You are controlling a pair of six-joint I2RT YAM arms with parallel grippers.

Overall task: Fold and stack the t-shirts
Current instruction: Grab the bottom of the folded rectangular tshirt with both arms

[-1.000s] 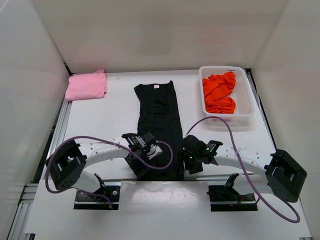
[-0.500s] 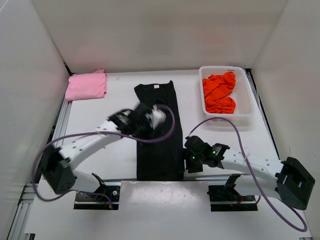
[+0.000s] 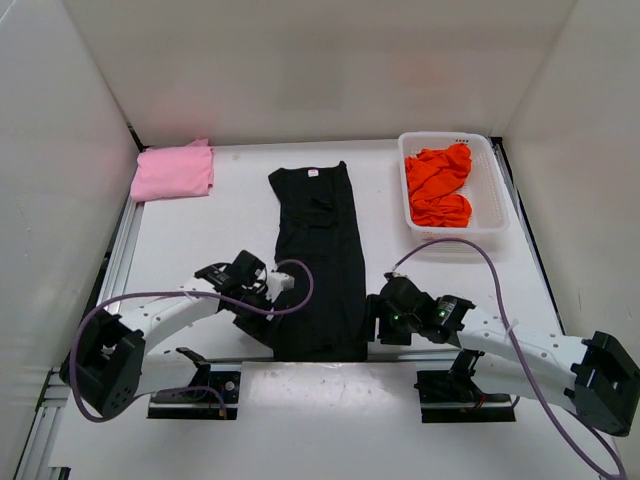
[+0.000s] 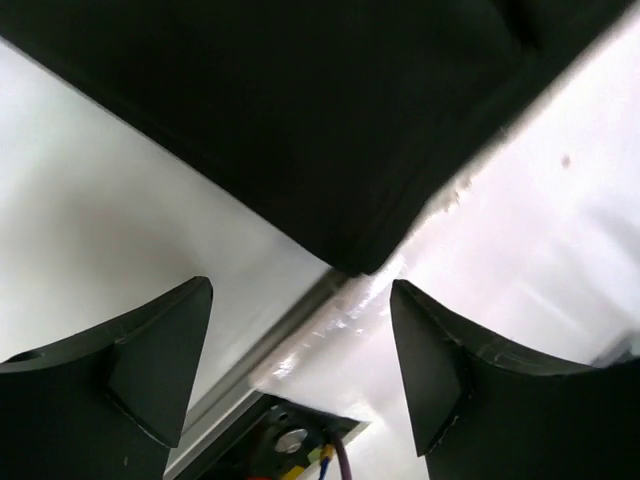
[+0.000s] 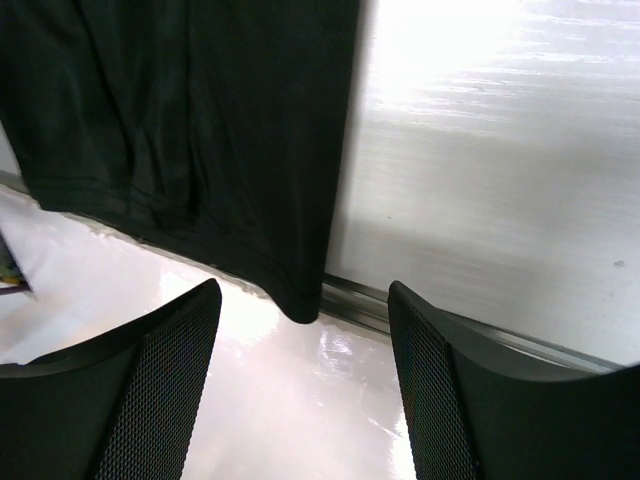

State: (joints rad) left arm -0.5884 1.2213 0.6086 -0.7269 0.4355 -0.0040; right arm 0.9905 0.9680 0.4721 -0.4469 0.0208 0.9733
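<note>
Hem of the black t-shirt [image 3: 318, 260] lies at the near edge of the table [image 3: 200, 240], the shirt stretched lengthwise mid-table. You have the left gripper [image 4: 300, 295] spread wide at its near-left corner and the right gripper [image 5: 305, 300] equally parted at the near-right corner. Each corner sits at the mouth of the fingers, ungripped.

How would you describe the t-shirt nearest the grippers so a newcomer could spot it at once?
On the white table, look between the folded pink t-shirt, far left, and the white basket holding the orange t-shirt, far right. The black t-shirt lies there as a long narrow strip reaching the near edge. It alone is dark and laid out flat.
</note>
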